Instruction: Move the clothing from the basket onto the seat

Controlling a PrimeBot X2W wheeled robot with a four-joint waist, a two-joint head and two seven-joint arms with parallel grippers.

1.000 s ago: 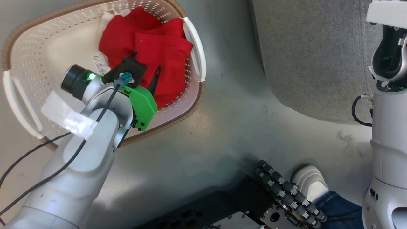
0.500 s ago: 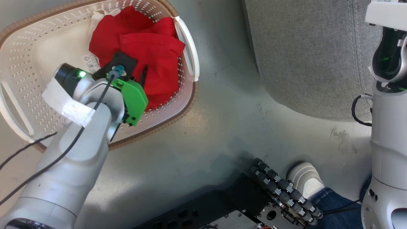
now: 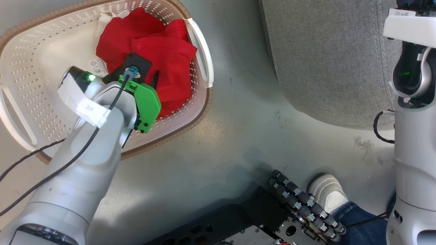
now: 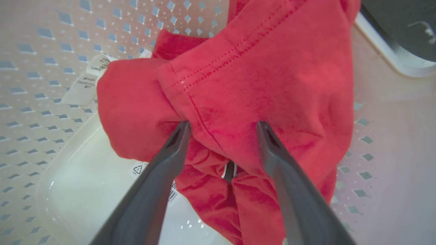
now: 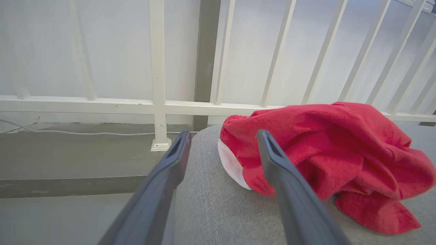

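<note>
The cream basket [image 3: 30,54] stands on the floor at the upper left, with red clothing [image 3: 153,51] heaped in its right half. My left gripper [image 4: 221,124] reaches down into it, open. Its two fingertips press into the red clothing [image 4: 259,75] on either side of a stitched fold, and nothing is clamped. The grey seat [image 3: 327,58] lies at the upper right. My right gripper [image 5: 223,133] hovers open over the seat [image 5: 218,211], just left of another red garment [image 5: 327,153] with white trim lying on the cushion.
My pale right arm [image 3: 414,136] rises along the right edge. A person's white shoe [image 3: 328,195] and jeans leg stand beside my black base [image 3: 238,221]. Grey floor [image 3: 238,112] separates the basket and the seat. A white railing [image 5: 156,68] stands behind the seat.
The head camera has shifted, so the whole picture slid left. My left wrist has edged a little deeper into the red heap. Both grippers stay open.
</note>
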